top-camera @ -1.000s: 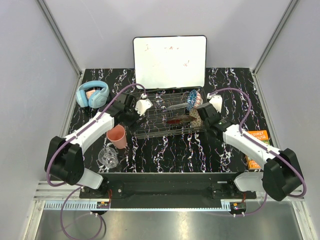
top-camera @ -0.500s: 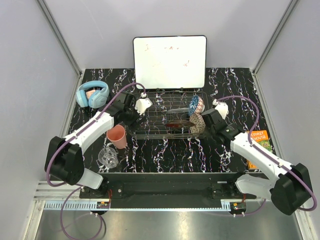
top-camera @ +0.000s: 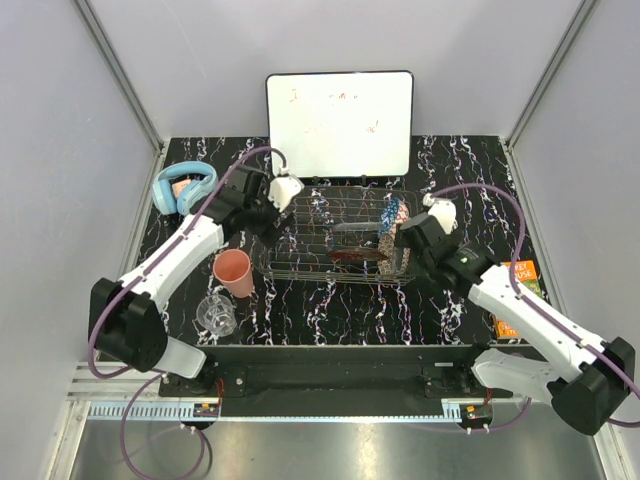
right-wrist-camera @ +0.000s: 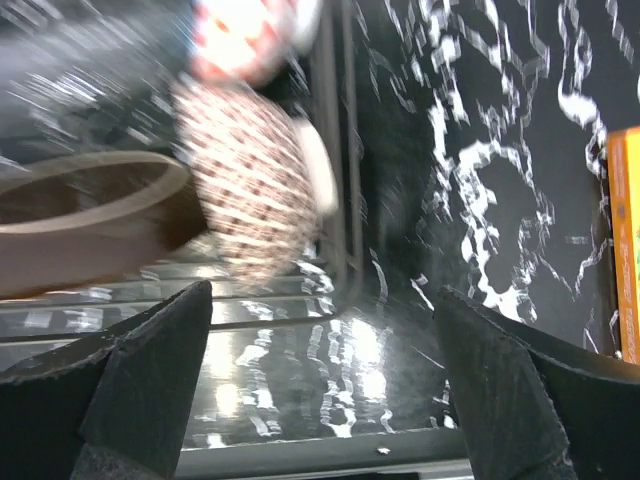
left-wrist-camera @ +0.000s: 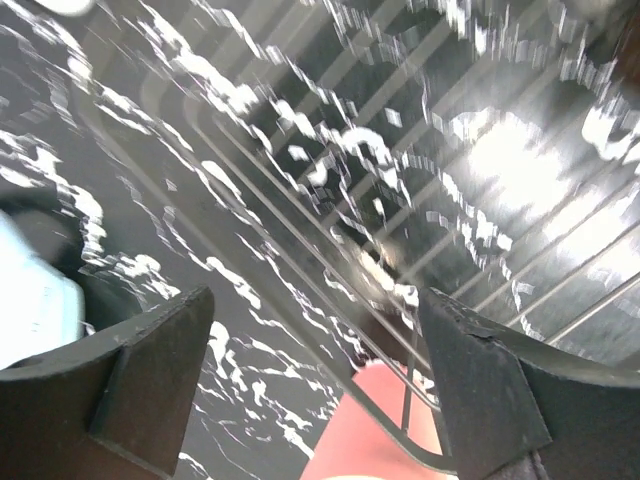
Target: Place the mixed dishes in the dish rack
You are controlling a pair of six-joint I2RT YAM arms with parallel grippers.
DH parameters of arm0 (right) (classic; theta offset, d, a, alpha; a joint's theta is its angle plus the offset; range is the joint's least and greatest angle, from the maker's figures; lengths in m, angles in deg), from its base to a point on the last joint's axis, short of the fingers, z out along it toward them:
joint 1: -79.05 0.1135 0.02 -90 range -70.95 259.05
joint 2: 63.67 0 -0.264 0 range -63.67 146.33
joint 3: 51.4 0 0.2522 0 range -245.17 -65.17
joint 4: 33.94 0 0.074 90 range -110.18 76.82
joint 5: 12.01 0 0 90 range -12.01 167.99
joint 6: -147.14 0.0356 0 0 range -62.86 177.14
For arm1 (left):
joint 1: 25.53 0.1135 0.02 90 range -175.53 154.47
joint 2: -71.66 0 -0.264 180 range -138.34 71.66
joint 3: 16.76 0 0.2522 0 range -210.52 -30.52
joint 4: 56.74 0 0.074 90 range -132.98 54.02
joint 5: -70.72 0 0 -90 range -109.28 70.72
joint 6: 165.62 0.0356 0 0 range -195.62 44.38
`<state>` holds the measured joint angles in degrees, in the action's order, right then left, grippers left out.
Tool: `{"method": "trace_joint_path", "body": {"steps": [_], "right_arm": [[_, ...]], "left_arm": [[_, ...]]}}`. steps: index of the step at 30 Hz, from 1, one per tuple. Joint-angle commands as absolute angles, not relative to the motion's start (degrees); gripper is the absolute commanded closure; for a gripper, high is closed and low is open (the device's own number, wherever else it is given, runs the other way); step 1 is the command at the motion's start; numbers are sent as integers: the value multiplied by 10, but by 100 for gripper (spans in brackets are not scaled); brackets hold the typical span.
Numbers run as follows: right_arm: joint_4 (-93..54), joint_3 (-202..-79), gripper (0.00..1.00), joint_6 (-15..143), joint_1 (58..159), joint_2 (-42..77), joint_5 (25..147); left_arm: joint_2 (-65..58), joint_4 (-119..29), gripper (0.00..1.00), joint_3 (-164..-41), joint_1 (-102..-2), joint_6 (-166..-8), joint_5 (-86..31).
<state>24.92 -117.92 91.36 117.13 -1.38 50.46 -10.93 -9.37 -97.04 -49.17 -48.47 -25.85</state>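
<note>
Loading is partly done. The blue patterned bowl [top-camera: 395,212], beige patterned bowl [right-wrist-camera: 250,190] and red floral plate [top-camera: 350,257] sit at the right end of the dish rack [top-camera: 310,235], mid-frame in the overhead view. The pink cup [top-camera: 233,272] and clear glass mug [top-camera: 215,313] stand on the counter [top-camera: 330,305] at lower left, not yet loaded. The left gripper [left-wrist-camera: 315,340] and right gripper [right-wrist-camera: 320,330] are both spread and empty. The next move probably calls for the left one to move over toward the headphones.

Shiny wire dish rack [top-camera: 340,262], glossy marbled tabletop [top-camera: 470,170]
</note>
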Motion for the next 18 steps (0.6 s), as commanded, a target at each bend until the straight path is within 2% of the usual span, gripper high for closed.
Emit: {"method": "trace_joint_path", "body": {"steps": [1, 4, 5, 8, 10, 11, 12, 13, 17, 18], "right_arm": [[282, -1271, 0, 900, 1177, -36, 476], [305, -1329, 0, 900, 1177, -23, 484], [311, -1362, 0, 900, 1177, -18, 492], [287, -1405, 0, 921, 1177, -36, 546], [204, -1382, 0, 959, 1176, -65, 613], [151, -1306, 0, 960, 1177, -108, 669], [55, -1271, 0, 961, 1176, -129, 692], [27, -1245, 0, 963, 1176, -148, 702], [70, -1275, 1, 947, 1177, -97, 707], [86, -1279, 2, 937, 1179, -88, 710]], "left_arm": [[-60, -79, 10, -1076, -478, -539, -276], [-36, -30, 9, -1129, -435, -559, -311], [-20, -13, 3, -1137, -401, -561, -321], [28, 53, 1, -1131, -316, -537, -363], [61, 74, 1, -1074, -278, -488, -378], [91, 74, 3, -1049, -259, -472, -373], [104, 75, 3, -1024, -256, -458, -366], [114, 77, 5, -984, -255, -441, -356], [127, 77, 8, -930, -256, -444, -354], [123, 74, 12, -921, -256, -448, -357]]}}
